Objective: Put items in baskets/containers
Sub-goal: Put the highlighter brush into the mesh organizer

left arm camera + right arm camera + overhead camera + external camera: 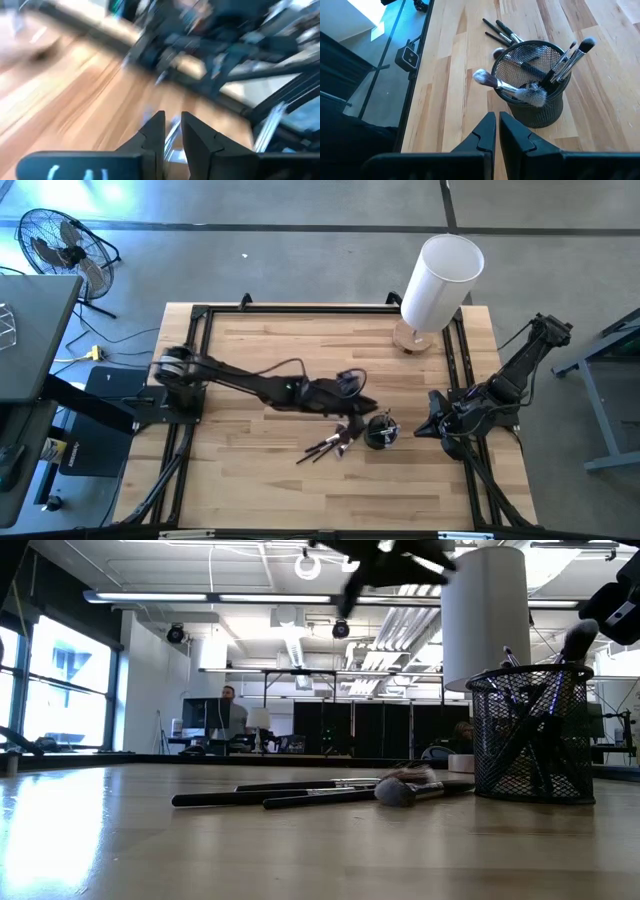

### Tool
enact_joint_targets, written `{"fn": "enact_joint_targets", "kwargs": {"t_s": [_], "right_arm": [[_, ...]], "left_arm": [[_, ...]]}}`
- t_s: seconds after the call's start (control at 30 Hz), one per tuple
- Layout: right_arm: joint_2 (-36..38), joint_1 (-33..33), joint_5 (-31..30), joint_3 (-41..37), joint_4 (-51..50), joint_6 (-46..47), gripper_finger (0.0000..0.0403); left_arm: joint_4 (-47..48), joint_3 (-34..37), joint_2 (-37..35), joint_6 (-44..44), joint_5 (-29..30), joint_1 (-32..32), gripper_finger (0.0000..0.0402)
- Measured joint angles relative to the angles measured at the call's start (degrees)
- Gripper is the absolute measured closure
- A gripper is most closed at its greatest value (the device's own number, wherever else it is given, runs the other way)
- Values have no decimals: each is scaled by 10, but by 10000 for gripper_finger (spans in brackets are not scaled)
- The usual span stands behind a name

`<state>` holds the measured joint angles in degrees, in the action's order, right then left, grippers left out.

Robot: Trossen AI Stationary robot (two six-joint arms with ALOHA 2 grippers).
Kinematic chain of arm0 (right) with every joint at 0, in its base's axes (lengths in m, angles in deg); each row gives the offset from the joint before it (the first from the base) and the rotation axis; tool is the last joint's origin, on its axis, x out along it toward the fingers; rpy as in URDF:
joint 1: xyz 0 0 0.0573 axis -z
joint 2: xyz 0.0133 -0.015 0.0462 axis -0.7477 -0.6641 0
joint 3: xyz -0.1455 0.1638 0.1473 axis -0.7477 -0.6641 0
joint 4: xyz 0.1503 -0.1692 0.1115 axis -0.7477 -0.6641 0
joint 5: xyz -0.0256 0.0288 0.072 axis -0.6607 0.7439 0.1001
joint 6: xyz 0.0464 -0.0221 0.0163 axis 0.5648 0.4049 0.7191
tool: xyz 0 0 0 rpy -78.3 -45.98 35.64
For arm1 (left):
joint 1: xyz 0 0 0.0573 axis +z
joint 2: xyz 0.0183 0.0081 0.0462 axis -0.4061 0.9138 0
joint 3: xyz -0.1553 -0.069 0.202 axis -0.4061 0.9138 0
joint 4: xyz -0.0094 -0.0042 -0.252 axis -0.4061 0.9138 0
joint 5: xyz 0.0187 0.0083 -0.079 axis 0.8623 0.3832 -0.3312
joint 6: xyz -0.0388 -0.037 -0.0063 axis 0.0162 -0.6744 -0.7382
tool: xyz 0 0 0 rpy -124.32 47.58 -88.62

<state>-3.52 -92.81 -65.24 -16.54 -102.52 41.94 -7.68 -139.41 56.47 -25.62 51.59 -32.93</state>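
Left gripper (368,404), fingers narrowly apart, empty, above table (250,470); loose brushes (328,446) beside black mesh cup (380,432) (several brushes inside); right gripper (424,426), fingers nearly closed, empty, near cup.

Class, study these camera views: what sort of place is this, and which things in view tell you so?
Probably a robotics lab or workshop in an open industrial hall: a wooden worktable with arms mounted on it, a floor fan beside it, and exposed ceiling pipes above distant desks where a person sits.
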Motion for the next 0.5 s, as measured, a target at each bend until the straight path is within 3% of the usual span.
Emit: {"fn": "enact_joint_targets", "kwargs": {"t_s": [0.23, 0.5], "right_arm": [[0, 0, -31, 0, -4, 0, 391], [0, 0, -41, 0, -3, 0, 391]], "left_arm": [[256, 2, -40, -70, -9, 0, 361], [298, 2, 6, -118, -68, -1, 362]]}}
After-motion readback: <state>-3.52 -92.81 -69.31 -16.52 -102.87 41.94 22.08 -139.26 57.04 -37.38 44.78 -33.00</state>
